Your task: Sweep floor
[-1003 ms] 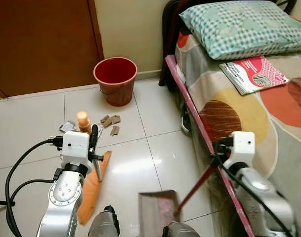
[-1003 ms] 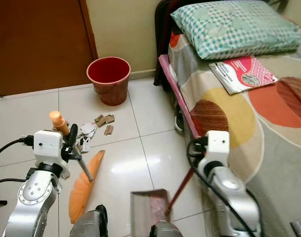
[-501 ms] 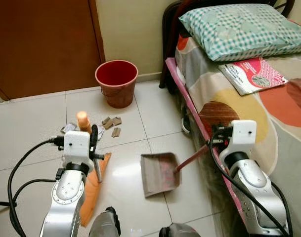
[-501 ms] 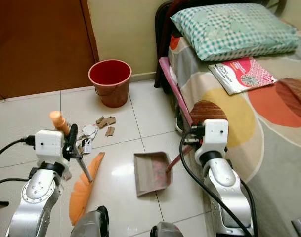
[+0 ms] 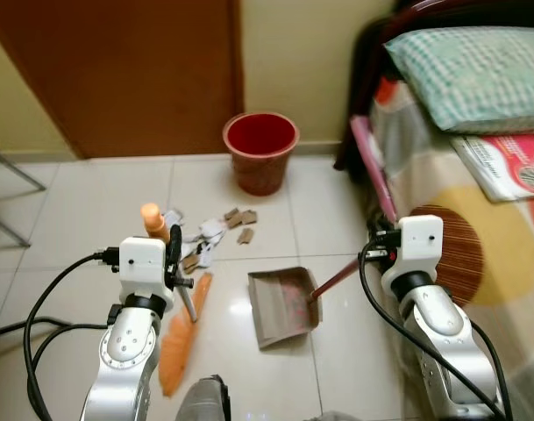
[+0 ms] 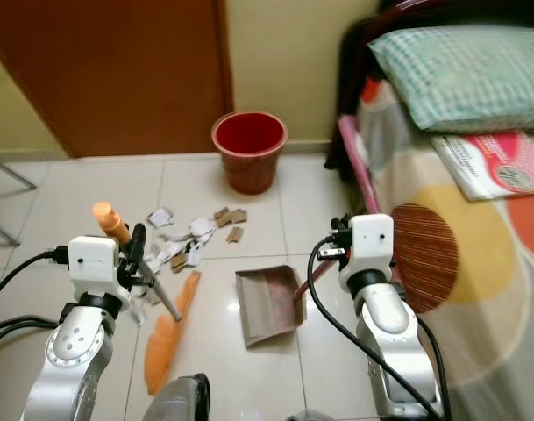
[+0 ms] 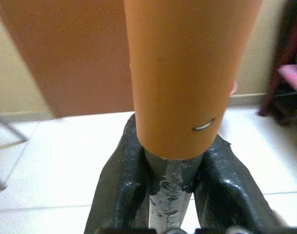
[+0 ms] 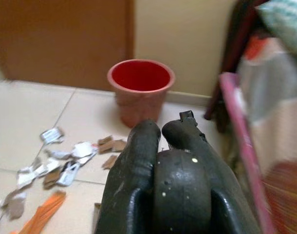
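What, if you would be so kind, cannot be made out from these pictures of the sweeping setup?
- Bottom of the red bucket: hidden by its own wall, head views.
- Scraps: too small and blurred to identify.
- Dustpan handle's upper end: hidden behind the right tool, shut on it.
- Broom shaft: mostly hidden by the left tool, wrist view.

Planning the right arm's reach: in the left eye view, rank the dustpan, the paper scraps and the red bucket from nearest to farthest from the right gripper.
1. Dustpan: on the tiles just left of the right gripper, which holds its handle.
2. Paper scraps: farther left, towards the door.
3. Red bucket: farthest, by the wall.
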Controlling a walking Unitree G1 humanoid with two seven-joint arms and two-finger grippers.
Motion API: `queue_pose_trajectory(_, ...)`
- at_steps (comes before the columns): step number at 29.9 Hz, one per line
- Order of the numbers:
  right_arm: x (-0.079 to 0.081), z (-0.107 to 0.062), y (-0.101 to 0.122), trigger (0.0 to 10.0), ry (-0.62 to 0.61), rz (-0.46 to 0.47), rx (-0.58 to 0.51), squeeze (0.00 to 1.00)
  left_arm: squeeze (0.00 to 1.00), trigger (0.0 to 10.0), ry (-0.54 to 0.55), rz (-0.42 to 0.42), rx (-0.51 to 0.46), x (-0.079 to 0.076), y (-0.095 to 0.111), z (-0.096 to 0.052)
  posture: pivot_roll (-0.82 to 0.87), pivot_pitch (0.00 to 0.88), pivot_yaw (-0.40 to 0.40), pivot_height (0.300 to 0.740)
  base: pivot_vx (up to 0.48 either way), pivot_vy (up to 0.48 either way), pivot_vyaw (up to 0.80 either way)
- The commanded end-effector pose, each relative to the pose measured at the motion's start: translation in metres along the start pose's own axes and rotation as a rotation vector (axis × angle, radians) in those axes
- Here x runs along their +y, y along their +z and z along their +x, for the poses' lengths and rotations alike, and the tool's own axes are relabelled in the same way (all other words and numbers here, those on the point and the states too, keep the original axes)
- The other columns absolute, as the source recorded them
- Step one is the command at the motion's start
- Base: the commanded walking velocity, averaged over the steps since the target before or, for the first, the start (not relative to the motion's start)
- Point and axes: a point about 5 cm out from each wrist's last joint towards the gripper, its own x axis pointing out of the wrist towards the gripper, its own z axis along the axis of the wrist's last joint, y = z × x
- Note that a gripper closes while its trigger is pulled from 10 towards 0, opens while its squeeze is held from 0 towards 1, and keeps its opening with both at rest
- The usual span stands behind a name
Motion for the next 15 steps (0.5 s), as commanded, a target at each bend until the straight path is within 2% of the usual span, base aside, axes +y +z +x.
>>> queue_pose_trajectory(1, -0.006, 0.0, 0.005, 10.0, -0.024, -0.013, -0.039, 0.0, 0.0, 10.0, 0.016, 0.021, 0.024, 0.001, -0.004, -0.002, -0.04, 0.175, -0.05, 0.74, 0.0, 0.0, 0.7)
queue_pose_trajectory(6, -0.01, 0.003, 0.001, 10.0, -0.057, 0.009, -0.029, 0.0, 0.0, 10.0, -0.005, 0.021, 0.031, -0.003, -0.004, -0.002, -0.03, 0.178, -0.05, 0.74, 0.0, 0.0, 0.0)
queue_pose_trajectory(15, -0.017, 0.008, -0.006, 10.0, -0.113, -0.007, 0.016, 0.0, 0.0, 10.0, -0.079, 0.032, 0.013, -0.014, -0.001, -0.005, -0.03, 0.178, -0.055, 0.74, 0.0, 0.0, 0.0)
